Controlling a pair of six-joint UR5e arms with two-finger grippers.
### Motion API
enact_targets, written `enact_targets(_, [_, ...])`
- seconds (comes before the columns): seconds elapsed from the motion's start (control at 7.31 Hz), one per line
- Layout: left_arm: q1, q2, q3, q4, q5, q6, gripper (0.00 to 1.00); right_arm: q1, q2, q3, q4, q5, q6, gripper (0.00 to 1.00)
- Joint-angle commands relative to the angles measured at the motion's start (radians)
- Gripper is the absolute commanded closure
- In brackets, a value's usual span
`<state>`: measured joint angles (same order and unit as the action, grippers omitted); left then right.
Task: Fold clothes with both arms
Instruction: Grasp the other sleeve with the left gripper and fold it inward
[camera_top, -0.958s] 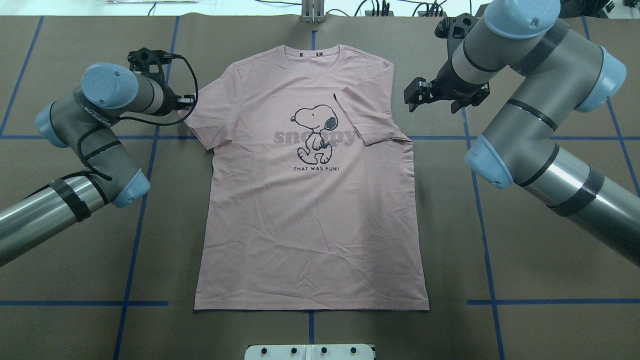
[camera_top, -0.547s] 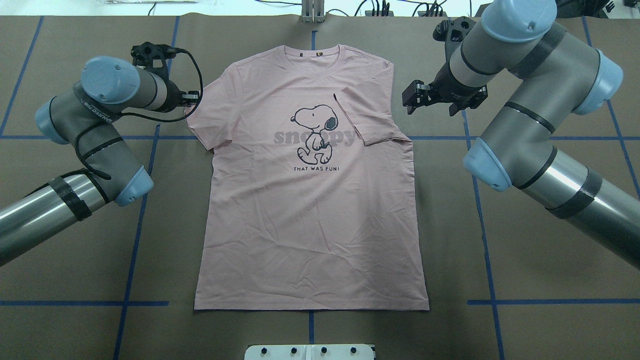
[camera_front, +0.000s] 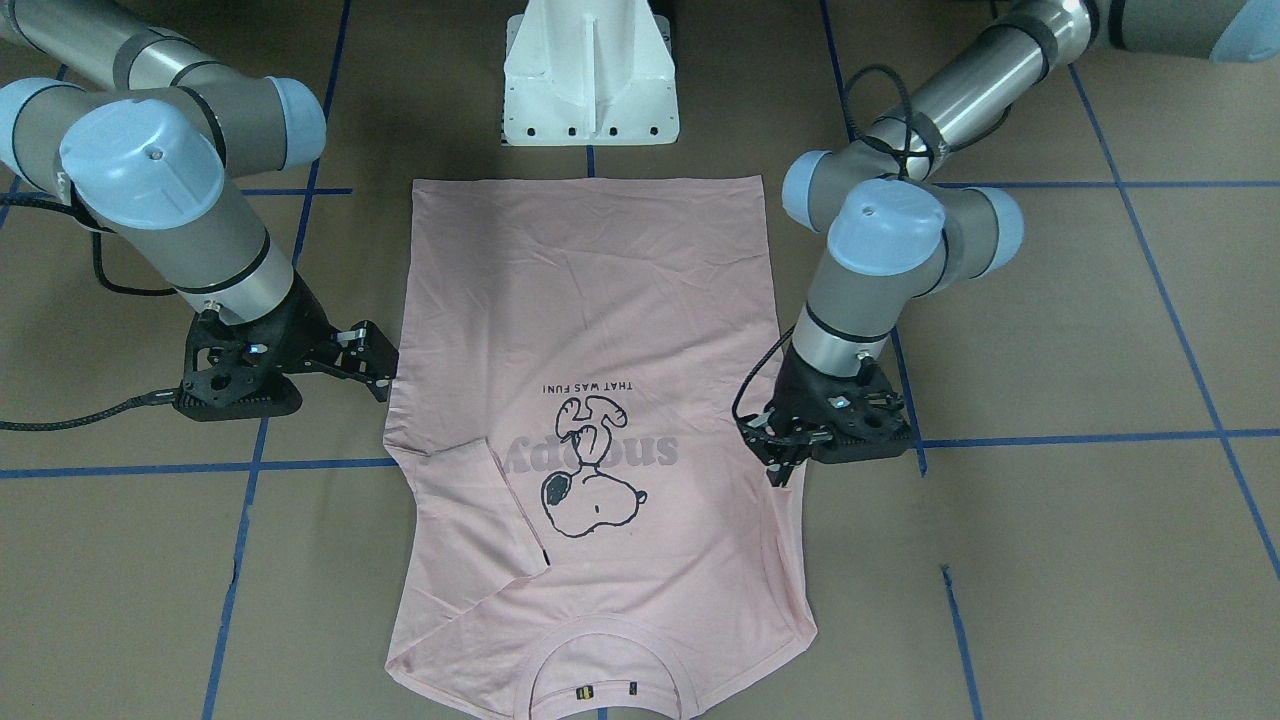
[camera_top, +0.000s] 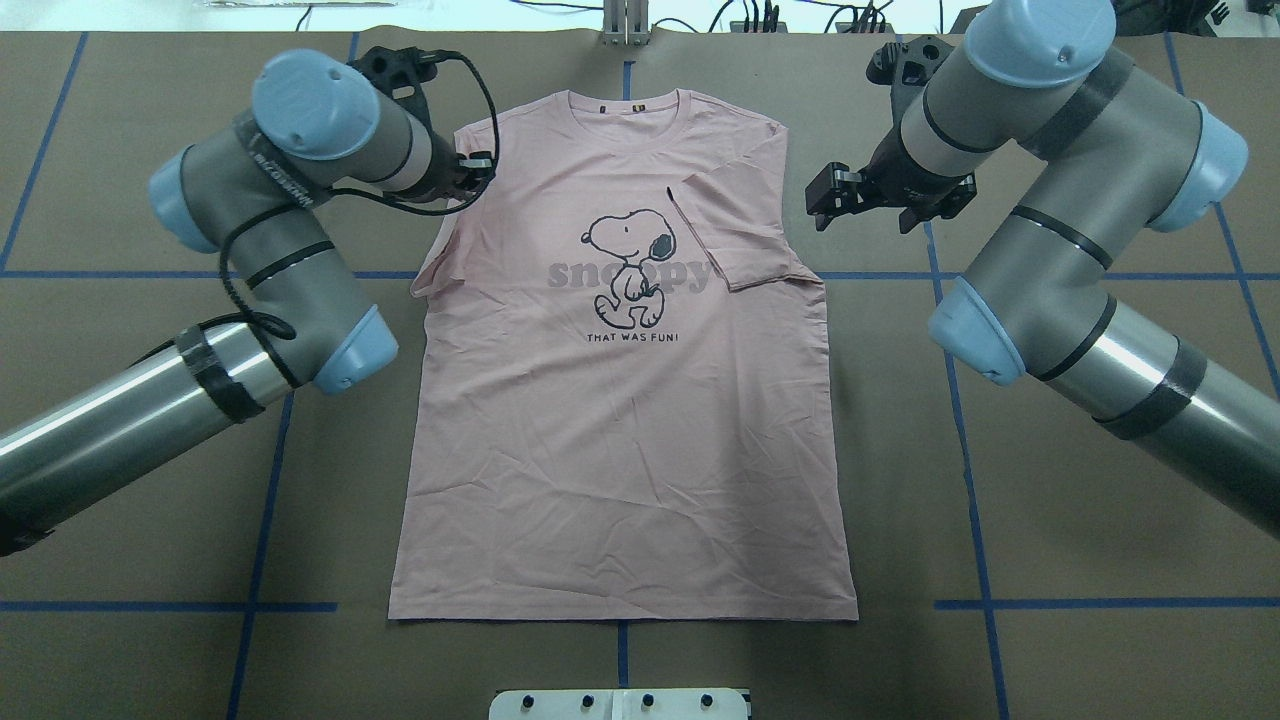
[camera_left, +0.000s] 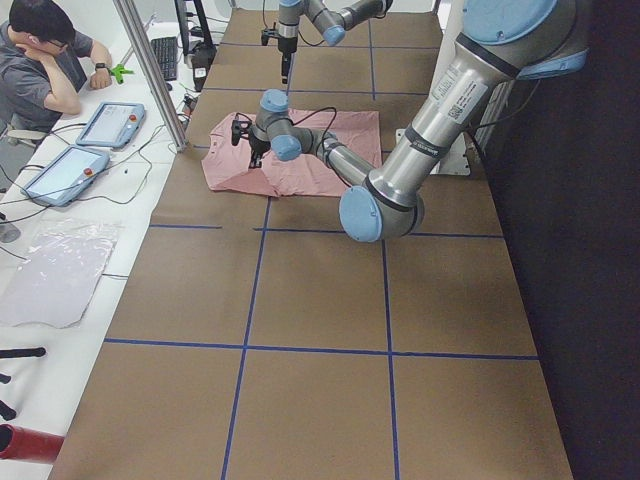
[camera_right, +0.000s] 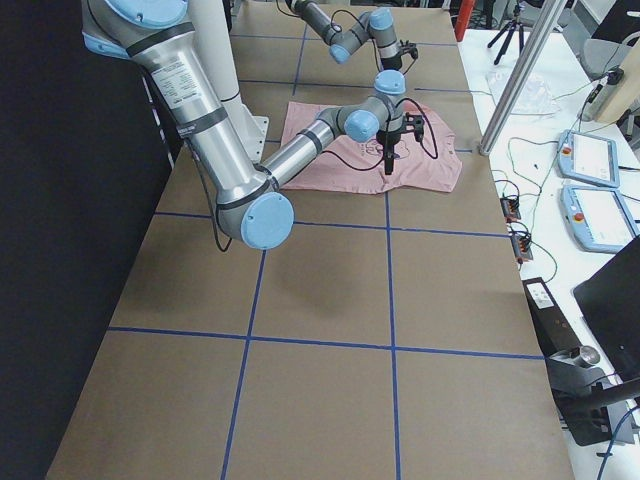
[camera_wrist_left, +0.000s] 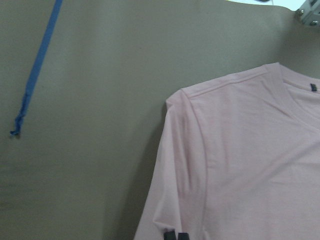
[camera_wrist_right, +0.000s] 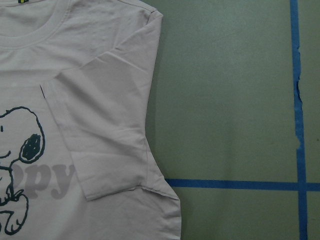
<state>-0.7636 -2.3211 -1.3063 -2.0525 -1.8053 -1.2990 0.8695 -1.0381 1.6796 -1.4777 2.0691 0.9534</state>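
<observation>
Front-facing: the T-shirt (camera_front: 600, 300) lies flat on the desk (camera_front: 1050, 330), its long axis running outward from my base (camera_front: 590, 80), collar at the far end. My left fingers (camera_front: 783, 455) pinch its sleeve edge. My right fingers (camera_front: 380, 362) hang spread just beside the opposite edge.

Overhead: the hem is nearest me, and the right sleeve (camera_top: 740, 240) is folded onto the chest.

Left wrist: my left fingers are closed on pink cloth.

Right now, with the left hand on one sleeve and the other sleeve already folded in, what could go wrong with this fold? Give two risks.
1. The left hand pinches just the sleeve edge of the T-shirt; the cloth bunches near that shoulder, so it may slip or crease.
2. The right hand hangs open, clear of the shirt, so nothing pins it; a pull might drag it and undo the folded sleeve.
</observation>
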Motion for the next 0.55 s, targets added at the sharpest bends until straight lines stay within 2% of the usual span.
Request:
enact_targets(0.0, [0.032,-0.154,0.186,-0.015,0.003,-0.083,1.0,0.0,-0.007,0.012,0.0,0.002,0.002,0.0])
enact_targets(0.41, [0.038,-0.156,0.228,-0.075,0.003,-0.101,1.0,-0.001,-0.01,0.018,0.0,0.002,0.008,0.0])
